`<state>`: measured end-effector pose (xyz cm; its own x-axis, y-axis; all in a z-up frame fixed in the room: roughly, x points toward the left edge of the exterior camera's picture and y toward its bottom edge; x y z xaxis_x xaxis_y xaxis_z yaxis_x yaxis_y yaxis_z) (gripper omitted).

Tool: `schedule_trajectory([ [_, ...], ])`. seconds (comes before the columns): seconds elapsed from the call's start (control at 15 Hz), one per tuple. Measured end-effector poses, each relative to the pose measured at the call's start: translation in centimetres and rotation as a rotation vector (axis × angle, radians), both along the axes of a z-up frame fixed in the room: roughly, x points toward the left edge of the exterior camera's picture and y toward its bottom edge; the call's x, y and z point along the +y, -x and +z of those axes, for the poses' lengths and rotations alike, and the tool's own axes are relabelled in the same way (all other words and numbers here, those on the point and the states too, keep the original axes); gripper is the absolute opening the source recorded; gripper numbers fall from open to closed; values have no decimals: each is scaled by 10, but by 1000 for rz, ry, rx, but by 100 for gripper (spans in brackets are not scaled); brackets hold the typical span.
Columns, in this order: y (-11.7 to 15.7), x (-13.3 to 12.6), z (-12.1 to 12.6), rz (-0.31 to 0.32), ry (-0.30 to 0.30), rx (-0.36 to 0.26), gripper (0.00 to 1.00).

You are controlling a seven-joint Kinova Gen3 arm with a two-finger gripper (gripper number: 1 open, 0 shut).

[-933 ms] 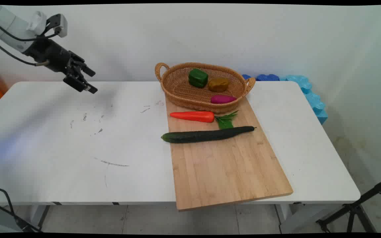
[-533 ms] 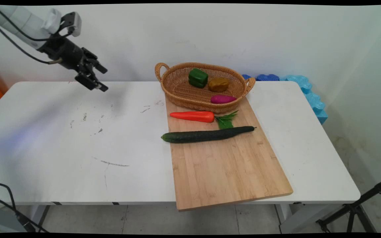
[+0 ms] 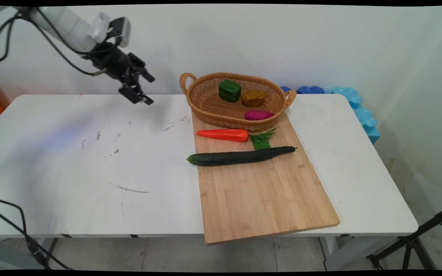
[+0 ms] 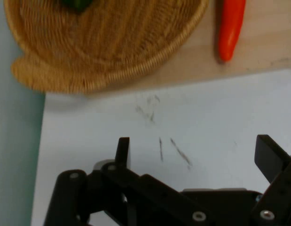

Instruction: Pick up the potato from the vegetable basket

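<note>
White desk [image 3: 71, 161] is spanning the frame beneath a pale wall, scuffed with grey marks at left centre.

Wooden cutting board [image 3: 263, 191] is lying on the desk's right half, its near corner overhanging the desk's front edge. Stiff, flat, probably the heaviest piece here.

Wicker basket [image 3: 209, 105] is sitting at the board's far end, upper centre of the frame, a loop handle at each end. It looks light and rigid; a handle or the rim seems the natural hold.

Cucumber [image 3: 240, 156] is lying across the board at frame centre, its left tip past the board's edge. Long and smooth, likely slippery; the middle would balance best.

Carrot [image 3: 223, 134] is lying between cucumber and basket, green leaves at its right end. It looks firm; the thick middle of the orange body seems the safest hold.

Green pepper [image 3: 229, 90], brown potato-like piece [image 3: 253, 98] and magenta piece [image 3: 258, 115] are resting inside the basket. All are small and rounded, apt to roll.

Claw [image 3: 141, 90] is hovering above the desk at upper left, just left of the basket, fingers spread apart and gripping nothing.
</note>
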<state>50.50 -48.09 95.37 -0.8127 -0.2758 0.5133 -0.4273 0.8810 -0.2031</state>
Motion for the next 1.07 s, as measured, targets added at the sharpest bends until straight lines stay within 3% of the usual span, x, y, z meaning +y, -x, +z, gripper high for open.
schedule_trajectory([
  [0.47, 61, -56, -21, -72, 70, -17, 100],
  [1.07, 136, -124, -52, -44, 110, 26, 100],
])
